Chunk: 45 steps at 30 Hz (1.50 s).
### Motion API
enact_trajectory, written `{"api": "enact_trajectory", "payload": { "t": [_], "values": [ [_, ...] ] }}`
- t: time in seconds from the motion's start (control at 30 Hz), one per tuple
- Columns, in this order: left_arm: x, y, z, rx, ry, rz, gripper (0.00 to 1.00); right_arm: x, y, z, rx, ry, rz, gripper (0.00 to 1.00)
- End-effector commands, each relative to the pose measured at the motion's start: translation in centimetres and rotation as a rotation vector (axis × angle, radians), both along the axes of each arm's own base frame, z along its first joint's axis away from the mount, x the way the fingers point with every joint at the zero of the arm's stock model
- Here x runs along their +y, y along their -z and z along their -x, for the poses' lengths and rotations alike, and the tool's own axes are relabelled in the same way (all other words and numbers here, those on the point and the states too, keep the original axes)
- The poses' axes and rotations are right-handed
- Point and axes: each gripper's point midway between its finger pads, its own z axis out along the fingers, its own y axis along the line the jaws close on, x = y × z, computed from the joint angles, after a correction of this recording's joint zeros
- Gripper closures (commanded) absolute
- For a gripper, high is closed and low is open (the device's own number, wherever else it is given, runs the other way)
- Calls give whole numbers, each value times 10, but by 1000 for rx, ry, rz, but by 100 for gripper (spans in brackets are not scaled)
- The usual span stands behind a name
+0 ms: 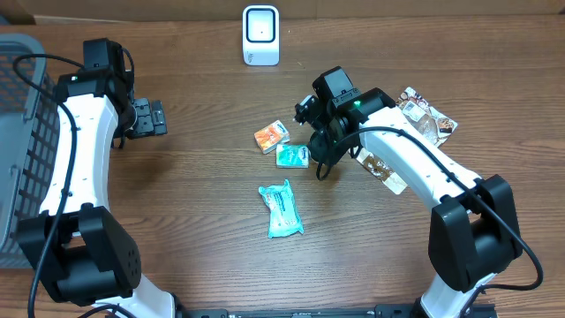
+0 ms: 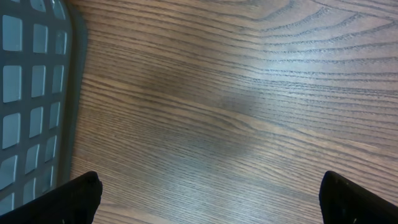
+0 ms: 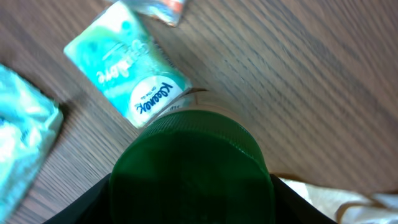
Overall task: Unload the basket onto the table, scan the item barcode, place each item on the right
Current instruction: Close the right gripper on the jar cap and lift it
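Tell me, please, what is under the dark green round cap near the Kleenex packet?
Part of a pale container shows under the cap, next to the teal Kleenex packet on the wooden table. The rest of its body, and the surface beneath, are covered by the cap itself.

Wooden table [image 1: 194,185] with scanner [image 1: 260,35], packets [image 1: 281,210]

Grey mesh basket [image 1: 22,150], left end of table [image 1: 194,230]

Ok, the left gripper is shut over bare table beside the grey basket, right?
Not shut. The left gripper is wide open, its fingertips far apart in the left wrist view. The rest holds: bare table below it, grey basket beside it.
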Motion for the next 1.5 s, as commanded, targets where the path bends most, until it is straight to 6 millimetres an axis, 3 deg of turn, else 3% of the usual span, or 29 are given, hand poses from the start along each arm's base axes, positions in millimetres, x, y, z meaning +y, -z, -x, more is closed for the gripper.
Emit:
{"api": "enact_trajectory", "payload": {
  "t": [0.0, 0.1, 0.17, 0.2, 0.33, 0.6, 0.73, 0.87, 1.0, 1.1, 1.2, 1.33, 1.47],
  "values": [
    [4, -1, -1, -3, -12, -2, 0, 4, -13, -9, -56, -143, -1, 44],
    [4, -1, -1, -4, -12, -2, 0, 4, -12, -2, 3, -134, -69, 39],
    [4, -1, -1, -4, -12, -2, 0, 0, -12, -4, 28, -12, -104, 23],
    [4, -1, -1, -4, -12, -2, 0, -2, -12, -7, 38, 79, -123, 20],
    [2, -1, -1, -4, -7, -2, 1, -5, -12, -9, 69, 247, -155, 15],
    [2, -1, -1, -4, -7, -2, 0, -3, -13, -13, 56, 251, -168, 10],
    [2, -1, -1, -4, -7, -2, 0, -2, -4, -15, 64, 252, -163, 11],
    [2, -1, -1, -4, -7, -2, 0, -3, 16, -16, 98, 258, -133, 16],
    [2, -1, -1, -4, -7, -2, 0, -3, 17, -17, 94, 258, -134, 24],
    [2, -1, -1, -4, -7, -2, 0, -4, 18, -13, 111, 259, -129, 43],
    [2, -1, -1, -4, -7, -2, 0, -2, 15, -14, 119, 309, -149, 48],
    [2, -1, -1, -4, -7, -2, 0, 7, -11, -18, 129, 369, -215, 57],
    [2, -1, -1, -4, -7, -2, 0, 28, -74, -21, 151, 360, -382, 58]
  ]
}}
